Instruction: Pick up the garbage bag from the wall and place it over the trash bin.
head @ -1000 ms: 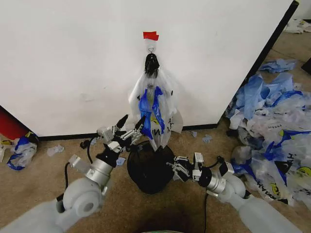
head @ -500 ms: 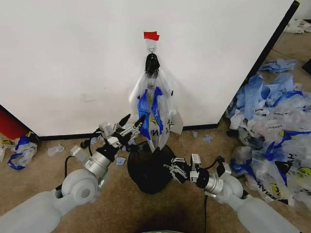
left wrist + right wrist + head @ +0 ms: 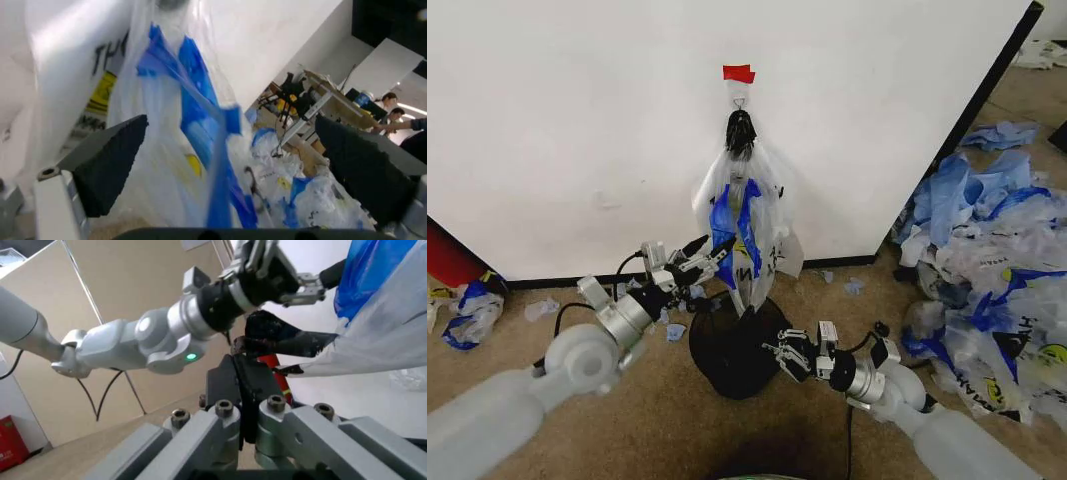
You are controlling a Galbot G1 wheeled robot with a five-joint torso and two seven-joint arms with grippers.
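Reaching: left gripper (image 3: pixel 708 253) spread wide around hanging garbage bag (image 3: pixel 747 225); right gripper (image 3: pixel 783 355) closed, empty. Next: pinching the bag, unhooking.

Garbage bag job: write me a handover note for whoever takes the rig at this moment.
Left claw: open, fingers either side of the garbage bag, not closed on it.
Right claw: shut, low beside the trash bin.
Bag hangs from the hook on the wall, directly above the bin.
Done: left claw lined up on the bag.
Left: grip, unhook, fit over the bin.
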